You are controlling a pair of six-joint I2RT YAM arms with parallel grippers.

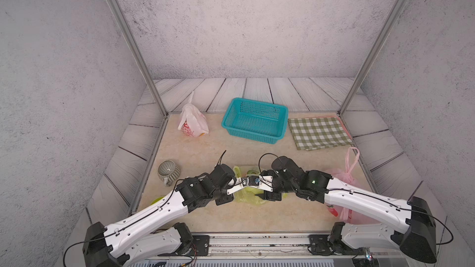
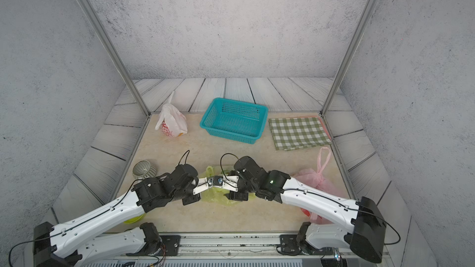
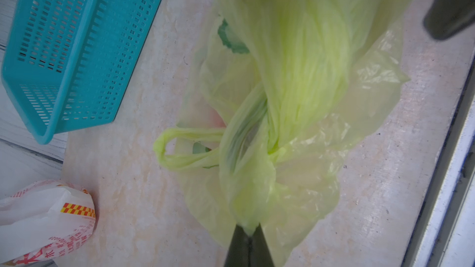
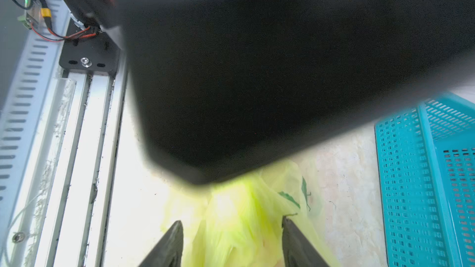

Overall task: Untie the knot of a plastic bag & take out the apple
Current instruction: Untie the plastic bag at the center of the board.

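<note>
Remote station, mid-task: the yellow-green plastic bag [image 1: 248,197] lies on the near middle of the table [image 1: 231,155], between my two arms, in both top views [image 2: 216,197]. My left gripper [image 3: 246,229] is clamped tight on a stretched strand of the bag's plastic. My right gripper [image 4: 232,223] faces it with its fingers [image 4: 174,242] spread apart, loose plastic lying between them; I see no firm grip there. The knot [image 3: 257,129] is still tied, twisted at the bag's neck, with one handle loop [image 3: 164,147] flopped onto the table beside it. A faint reddish patch [image 3: 213,116] shows through the plastic near the knot; I cannot tell whether it is the apple. Farther back stand a teal basket [image 1: 232,114], a white printed bag [image 1: 192,122] and a checked cloth [image 1: 318,132].
</note>
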